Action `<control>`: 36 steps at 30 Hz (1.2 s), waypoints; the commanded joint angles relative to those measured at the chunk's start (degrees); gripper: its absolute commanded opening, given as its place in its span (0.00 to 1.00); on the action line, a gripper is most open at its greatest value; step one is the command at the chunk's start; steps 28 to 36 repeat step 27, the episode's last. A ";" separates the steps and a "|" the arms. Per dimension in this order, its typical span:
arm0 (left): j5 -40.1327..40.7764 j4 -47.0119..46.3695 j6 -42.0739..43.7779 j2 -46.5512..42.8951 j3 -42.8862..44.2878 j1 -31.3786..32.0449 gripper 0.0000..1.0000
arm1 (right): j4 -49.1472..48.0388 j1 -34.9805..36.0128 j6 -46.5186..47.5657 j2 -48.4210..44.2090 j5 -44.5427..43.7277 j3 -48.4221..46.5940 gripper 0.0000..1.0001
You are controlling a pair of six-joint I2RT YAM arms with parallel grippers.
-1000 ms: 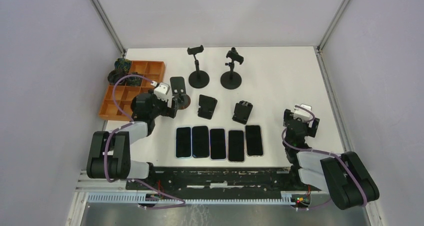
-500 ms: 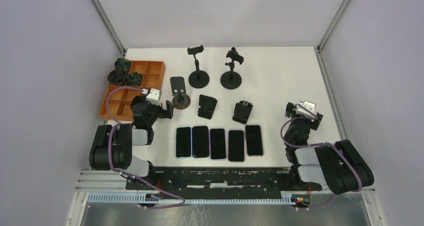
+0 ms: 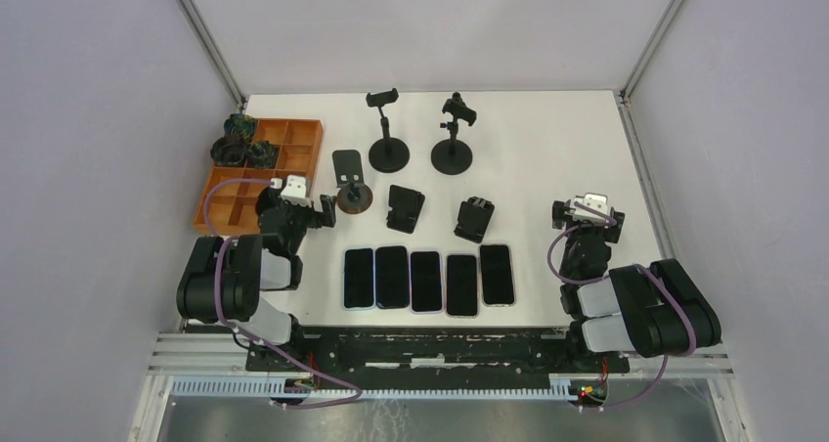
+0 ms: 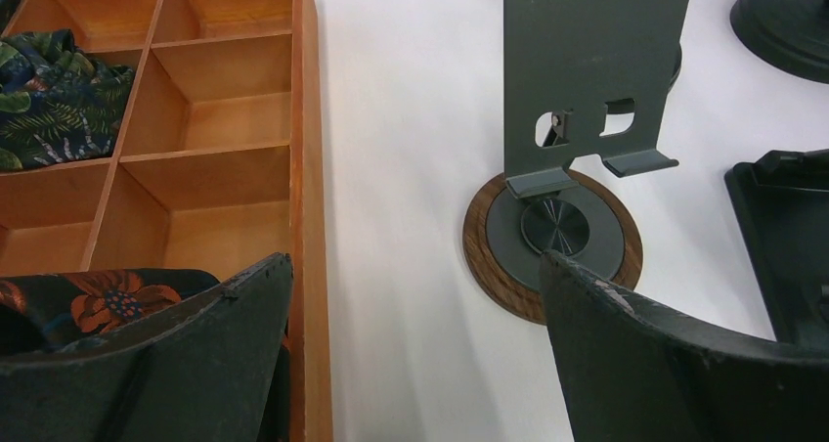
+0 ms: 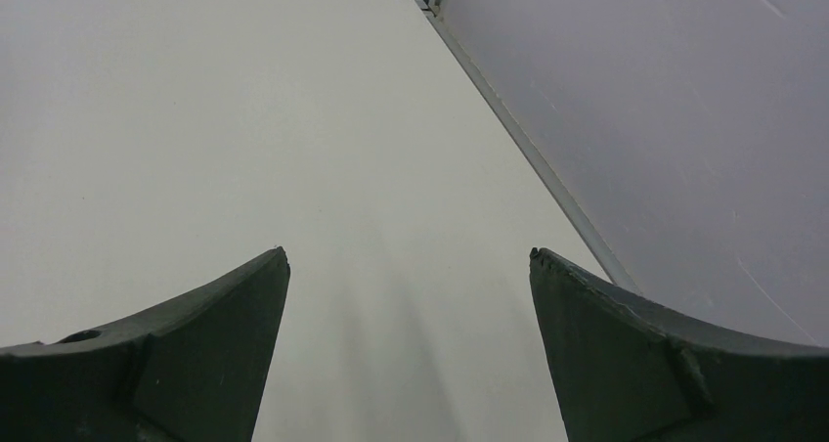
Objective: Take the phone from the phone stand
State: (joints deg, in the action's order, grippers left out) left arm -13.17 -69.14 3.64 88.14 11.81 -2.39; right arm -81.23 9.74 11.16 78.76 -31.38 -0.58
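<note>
Starting at the left, an orange tray (image 3: 305, 156) of compartments holds dark patterned cloths (image 3: 238, 141). In the left wrist view the tray runs out of frame, and one cloth is half hidden behind a finger. Just right of the tray the left gripper (image 3: 321, 210) sits low, jaws spread wide and holding nothing, facing the phone stand (image 3: 350, 180), an upright grey plate on a round wooden base. Farther off stand two tall clamp stands (image 3: 388, 129). To the right are two folding stands (image 3: 405, 208), one cropped in the wrist view. Five phones (image 3: 427, 281) lie flat in a row near the arms, apart from every stand; which one is the task's phone cannot be told. At far right, the right gripper (image 3: 585, 210) has its jaws wide apart above the white table (image 5: 293, 119).
</note>
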 commanded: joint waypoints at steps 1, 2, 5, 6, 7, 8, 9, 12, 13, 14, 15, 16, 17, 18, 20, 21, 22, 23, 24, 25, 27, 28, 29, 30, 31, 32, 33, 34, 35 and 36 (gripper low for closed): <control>1.34 -0.67 -1.88 -0.45 0.61 0.02 1.00 | -3.40 -1.70 -1.42 0.42 5.13 6.84 0.98; 1.33 -0.80 -1.95 -0.50 0.44 0.04 1.00 | -1.86 -1.70 -1.59 -0.08 5.19 6.64 0.98; 1.38 -1.34 -2.06 -0.17 0.44 0.02 1.00 | -1.45 -1.80 -1.59 -0.20 5.39 6.49 0.98; 1.38 -1.16 -2.06 -0.28 0.45 0.01 1.00 | -0.97 -1.83 -1.66 -0.47 5.42 6.42 0.98; 1.37 -1.09 -2.06 -0.35 0.49 0.02 1.00 | -0.93 -1.75 -1.67 -0.51 5.44 6.44 0.98; 1.32 -1.29 -2.06 -0.34 0.37 0.02 1.00 | -1.27 -1.81 -1.59 -0.38 5.36 6.52 0.98; 1.31 -1.29 -2.01 -0.43 0.37 0.02 1.00 | -1.32 -1.82 -1.58 -0.38 5.31 6.53 0.98; 1.32 -0.85 -1.98 -0.25 0.63 0.03 1.00 | -1.12 -1.81 -1.58 -0.36 5.31 6.48 0.98; 1.37 -1.15 -2.04 -0.24 0.58 0.02 1.00 | -1.14 -1.80 -1.58 -0.36 5.39 6.42 0.98; 1.33 -1.00 -1.98 -0.20 0.62 0.02 1.00 | -1.12 -1.85 -1.59 -0.37 5.43 6.44 0.98; 1.34 -0.92 -1.97 -0.18 0.66 0.02 1.00 | -1.13 -1.77 -1.56 -0.36 5.30 6.48 0.98; 1.35 -0.94 -1.97 -0.23 0.60 0.02 1.00 | -1.13 -1.75 -1.58 -0.39 5.37 6.45 0.98; 1.32 -0.91 -1.97 -0.24 0.65 0.02 1.00 | -1.14 -1.83 -1.58 -0.39 5.46 6.43 0.98; 1.34 -0.95 -1.97 -0.24 0.64 0.02 1.00 | -1.12 -1.79 -1.58 -0.36 5.35 6.51 0.98; 1.31 -0.84 -1.97 -0.17 0.67 0.02 1.00 | -1.12 -1.80 -1.58 -0.41 5.35 6.47 0.98; 1.34 -0.82 -2.04 -0.08 0.74 0.02 1.00 | -1.16 -1.76 -1.58 -0.31 5.36 6.47 0.98; 1.36 -0.75 -1.98 -0.01 0.82 0.08 1.00 | -1.14 -1.80 -1.58 -0.37 5.40 6.52 0.98; 1.32 -0.69 -1.98 0.09 0.95 0.03 1.00 | -1.18 -1.80 -1.63 -0.39 5.45 6.47 0.98; 1.24 -0.46 -1.97 0.31 1.12 0.08 1.00 | -1.17 -1.80 -1.60 -0.41 5.48 6.47 0.98; 1.22 -0.35 -2.04 0.29 1.26 0.10 1.00 | -1.18 -1.82 -1.58 -0.42 5.42 6.42 0.98; 1.12 -0.89 -2.06 -0.20 0.76 0.00 1.00 | -1.18 -1.79 -1.58 -0.36 5.43 6.46 0.98; 1.12 -0.89 -2.06 -0.20 0.76 0.00 1.00 | -1.18 -1.79 -1.58 -0.36 5.43 6.46 0.98; 1.12 -0.89 -2.06 -0.20 0.76 0.00 1.00 | -1.18 -1.79 -1.58 -0.36 5.43 6.46 0.98; 1.12 -0.89 -2.06 -0.20 0.76 0.00 1.00 | -1.18 -1.79 -1.58 -0.36 5.43 6.46 0.98; 1.12 -0.89 -2.06 -0.20 0.76 0.00 1.00 | -1.18 -1.79 -1.58 -0.36 5.43 6.46 0.98; 1.12 -0.89 -2.06 -0.20 0.76 0.00 1.00 | -1.18 -1.79 -1.58 -0.36 5.43 6.46 0.98; 1.12 -0.89 -2.06 -0.20 0.76 0.00 1.00 | -1.18 -1.79 -1.58 -0.36 5.43 6.46 0.98; 1.12 -0.89 -2.06 -0.20 0.76 0.00 1.00 | -1.18 -1.79 -1.58 -0.36 5.43 6.46 0.98; 1.12 -0.89 -2.06 -0.20 0.76 0.00 1.00 | -1.18 -1.79 -1.58 -0.36 5.43 6.46 0.98; 1.12 -0.89 -2.06 -0.20 0.76 0.00 1.00 | -1.18 -1.79 -1.58 -0.36 5.43 6.46 0.98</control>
